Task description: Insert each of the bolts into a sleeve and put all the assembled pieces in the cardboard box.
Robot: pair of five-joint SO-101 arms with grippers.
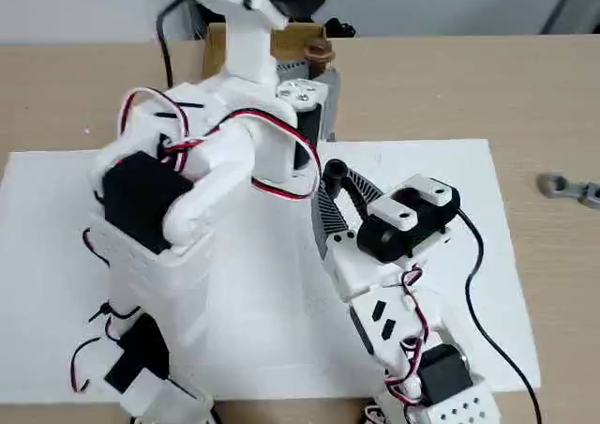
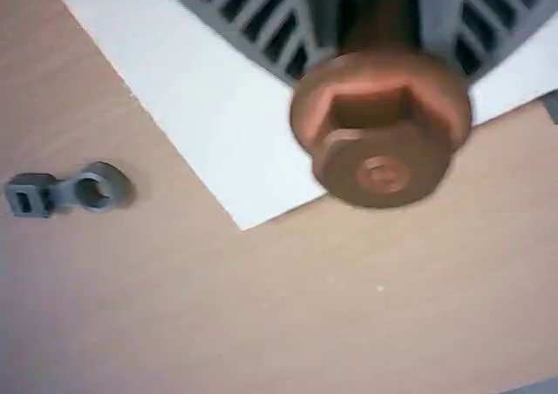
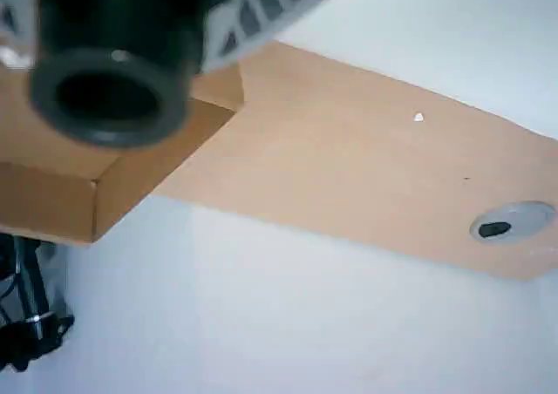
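The left gripper (image 2: 381, 10) is clamping the brown bolt (image 2: 381, 128) by its shank. The right gripper (image 3: 122, 10) is gripping the black sleeve (image 3: 109, 98) near the cardboard box (image 3: 52, 185).

Finds brown bolt (image 2: 379, 141), hex head on round flange, clamped by the shank in left gripper (image 2: 377, 19), aloft beside the tan cardboard box (image 1: 292, 41). Finds black tubular sleeve (image 3: 109, 93), open bore visible, pinched in right gripper (image 3: 122, 2) above the white sheet (image 1: 450, 175), apart from the bolt.

Wooden table (image 1: 469, 86), white sheet (image 1: 262, 330) on it, small grey part (image 1: 567, 188) beside sheet, cardboard box (image 1: 295, 41) behind
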